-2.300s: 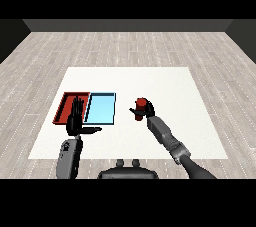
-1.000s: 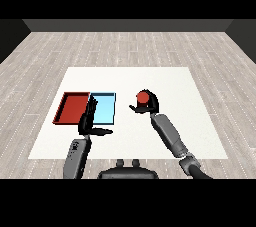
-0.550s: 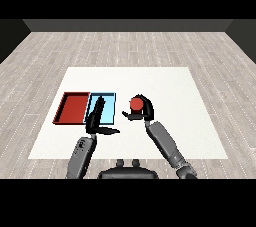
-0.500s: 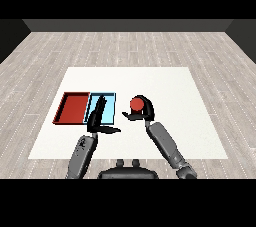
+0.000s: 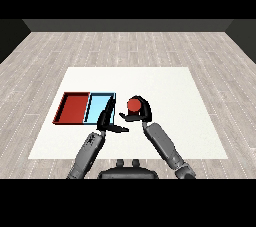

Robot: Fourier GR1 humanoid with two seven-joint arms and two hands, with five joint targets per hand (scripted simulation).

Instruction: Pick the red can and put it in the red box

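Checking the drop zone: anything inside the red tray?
Nothing shows inside the shallow red tray; its whole floor is visible. The round red can is to its right, held in the right hand. The left hand covers part of the light blue tray.

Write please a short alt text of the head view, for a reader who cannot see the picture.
The robot's right hand is curled round a red can, held just right of the light blue tray. The red tray lies on the left side of the light blue one on the white table. The left hand, fingers straight, is over the light blue tray's right edge.
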